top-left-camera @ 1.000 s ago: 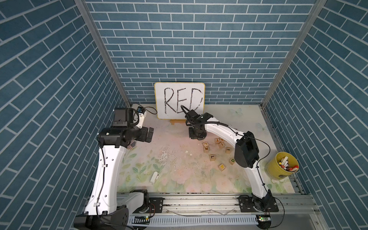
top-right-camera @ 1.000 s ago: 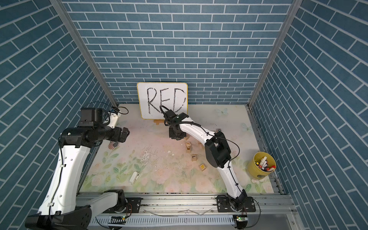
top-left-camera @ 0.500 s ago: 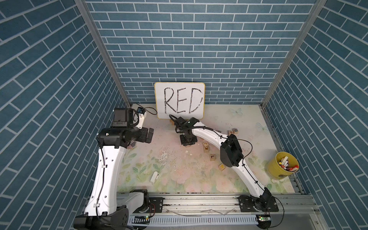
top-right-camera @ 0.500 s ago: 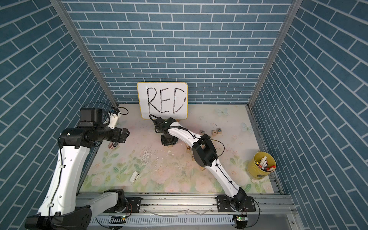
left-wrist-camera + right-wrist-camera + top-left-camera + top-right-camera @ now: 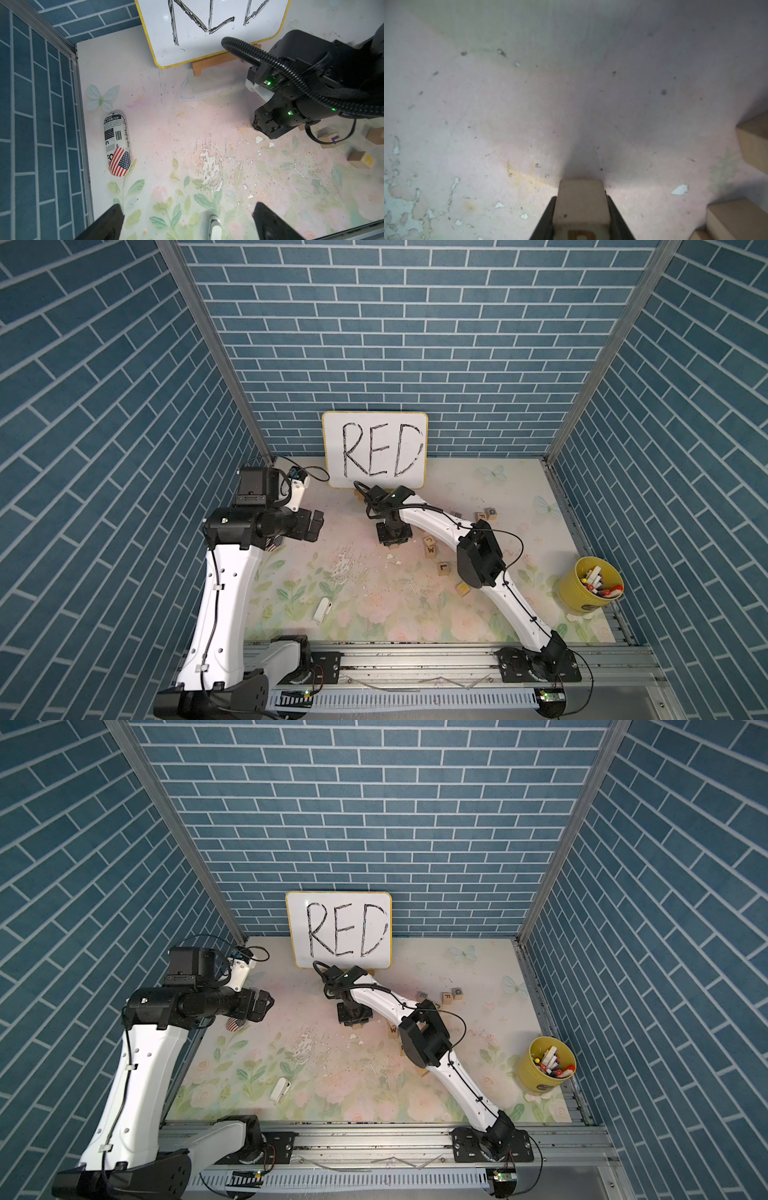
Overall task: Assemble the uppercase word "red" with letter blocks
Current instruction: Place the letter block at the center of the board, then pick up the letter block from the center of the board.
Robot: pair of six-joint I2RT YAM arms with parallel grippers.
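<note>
On a worn, flower-printed bench [image 5: 374, 605] whose coating flakes away in white patches, the robot's right hand [image 5: 581, 199] points straight down just in front of a yellow-rimmed whiteboard [image 5: 375, 455] hand-lettered "RED". Its two black fingers [image 5: 548, 218] are drawn in narrow on a small light-wood cube with rounded edges [image 5: 581, 191]. The cube sits squarely between the fingers, and its matte face carries a dark printed capital cut off by the frame edge. Whether it touches the bench cannot be told. A cube with a teal E [image 5: 422, 995] lies well apart, toward the rear right, and more wooden letter cubes [image 5: 431, 549] lie scattered beside the white right arm. The left hand [image 5: 189, 208] hangs above the bench's left side, spread wide and holding nothing, near a capsule-shaped newsprint case with a flag print [image 5: 117, 145]. A yellow tub of markers [image 5: 582, 593] stands at the right edge.
</note>
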